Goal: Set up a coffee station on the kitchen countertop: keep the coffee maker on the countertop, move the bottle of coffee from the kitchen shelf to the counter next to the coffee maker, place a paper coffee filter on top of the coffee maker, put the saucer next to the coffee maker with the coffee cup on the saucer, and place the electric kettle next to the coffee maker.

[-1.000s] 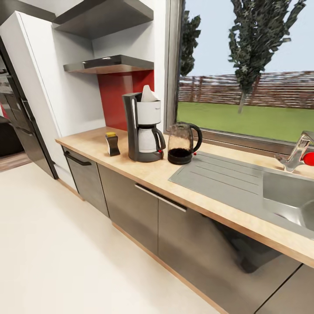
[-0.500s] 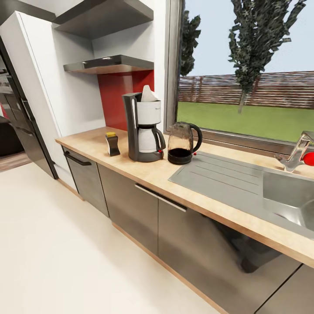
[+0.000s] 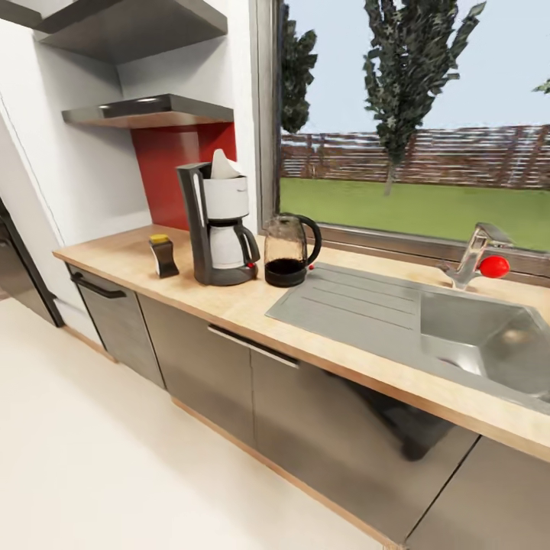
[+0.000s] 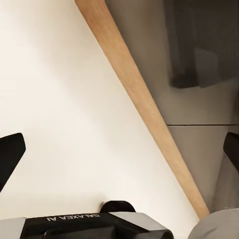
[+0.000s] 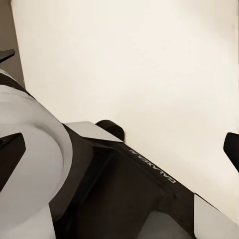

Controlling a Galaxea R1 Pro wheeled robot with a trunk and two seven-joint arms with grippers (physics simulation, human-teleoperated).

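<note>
The head camera has swung right, so the sink now shows whole. On the counter, the coffee maker carries the paper coffee filter; bottle of coffee and electric kettle flank it. No saucer or cup in view. Both grippers' fingers spread wide, empty

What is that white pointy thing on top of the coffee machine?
A white paper coffee filter sticks up from the top of the coffee maker. Just its rounded tip shows; the lower part sits down inside the white housing, hidden from view.
</note>
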